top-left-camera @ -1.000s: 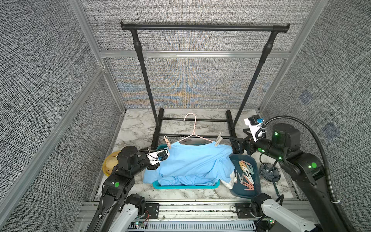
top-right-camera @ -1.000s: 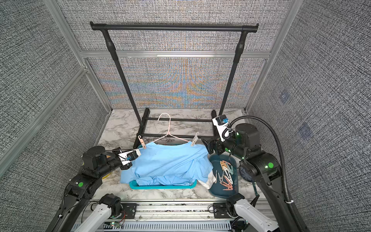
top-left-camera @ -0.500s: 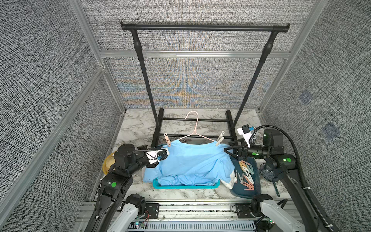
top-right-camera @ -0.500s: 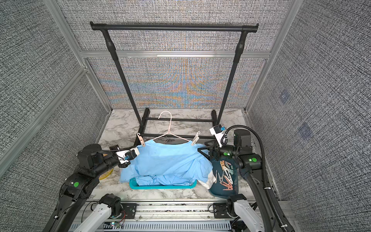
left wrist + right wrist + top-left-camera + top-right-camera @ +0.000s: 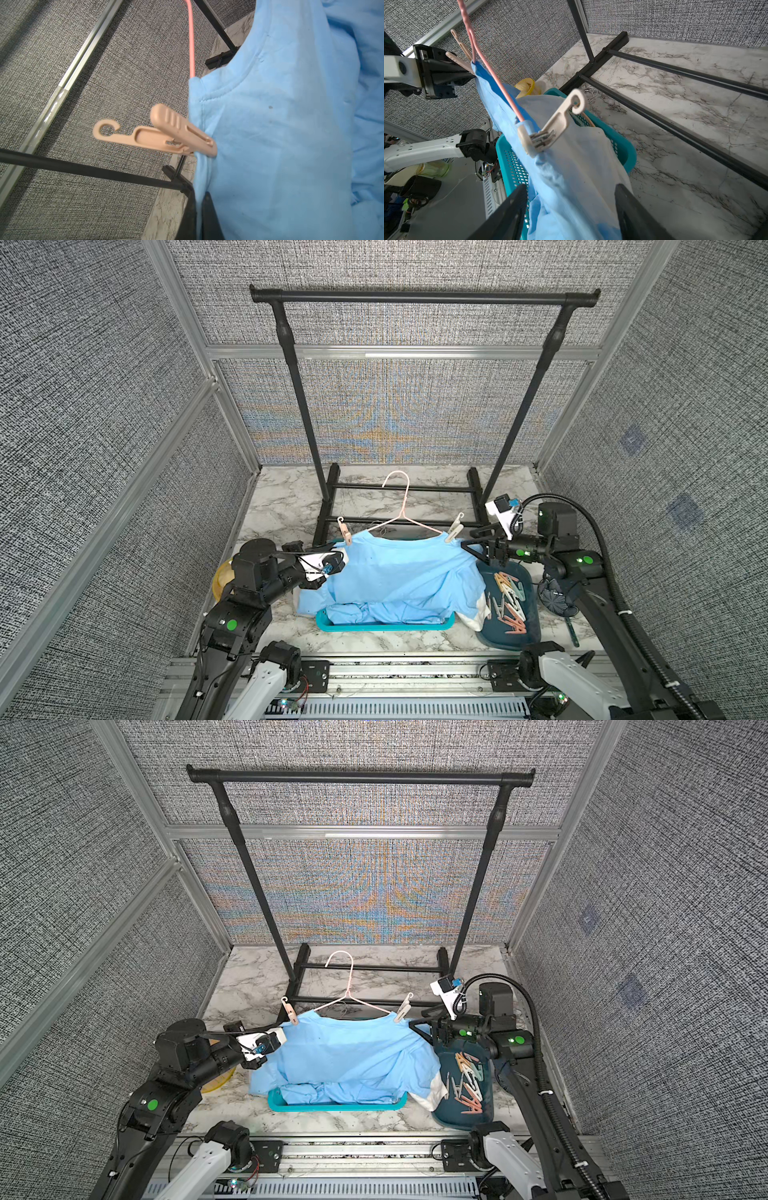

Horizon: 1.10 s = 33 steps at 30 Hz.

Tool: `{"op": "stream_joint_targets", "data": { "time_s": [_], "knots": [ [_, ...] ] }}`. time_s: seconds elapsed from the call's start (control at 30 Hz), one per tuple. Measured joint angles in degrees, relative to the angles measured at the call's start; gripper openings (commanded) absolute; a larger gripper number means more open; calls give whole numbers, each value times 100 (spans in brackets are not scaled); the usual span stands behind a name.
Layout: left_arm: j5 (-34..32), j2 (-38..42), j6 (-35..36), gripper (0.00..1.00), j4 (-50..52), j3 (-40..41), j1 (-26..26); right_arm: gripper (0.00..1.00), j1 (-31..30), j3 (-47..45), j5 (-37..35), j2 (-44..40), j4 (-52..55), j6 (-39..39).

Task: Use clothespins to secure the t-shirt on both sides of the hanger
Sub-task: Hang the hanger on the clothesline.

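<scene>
A light blue t-shirt (image 5: pixel 399 572) hangs on a pink wire hanger (image 5: pixel 401 506), held up above a teal basket (image 5: pixel 386 626). A salmon clothespin (image 5: pixel 176 133) is clipped on its left shoulder and a cream clothespin (image 5: pixel 550 128) on its right shoulder; both show in both top views. My left gripper (image 5: pixel 198 195) is shut on the shirt's left shoulder edge, just below the salmon peg. My right gripper (image 5: pixel 570 187) is open, its jaws standing on either side of the cloth below the cream peg, apart from it. Several loose clothespins (image 5: pixel 509 605) lie in a dark blue tray (image 5: pixel 532 630).
A black clothes rack (image 5: pixel 424 296) stands behind the shirt, its foot bars (image 5: pixel 675 70) on the marble table close to my right gripper. A yellow object (image 5: pixel 220 576) sits under my left arm. A black round object (image 5: pixel 555 601) lies right of the tray.
My right arm has swung down and in from the back right to the shirt's right shoulder, its jaws narrowing. The left gripper has kept its hold and barely moved.
</scene>
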<state>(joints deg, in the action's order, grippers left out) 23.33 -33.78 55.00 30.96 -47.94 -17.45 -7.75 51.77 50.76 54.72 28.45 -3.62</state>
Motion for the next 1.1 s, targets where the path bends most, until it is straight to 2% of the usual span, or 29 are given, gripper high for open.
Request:
{"op": "stream_joint_targets", "data": {
  "time_s": [0.33,0.8,1.03,1.1],
  "knots": [
    [168,17,-201,0,-452,186,188,59,-400,-236,-236,-120,-94,-118],
    [175,107,-391,0,-564,149,260,16,-632,-85,-350,-411,-170,-37],
    [-96,249,-402,0,-560,13,264,1,-822,216,-66,-568,-160,92],
    [-149,280,-404,0,-557,-57,267,0,-905,337,2,-610,-133,138]
  ]
}}
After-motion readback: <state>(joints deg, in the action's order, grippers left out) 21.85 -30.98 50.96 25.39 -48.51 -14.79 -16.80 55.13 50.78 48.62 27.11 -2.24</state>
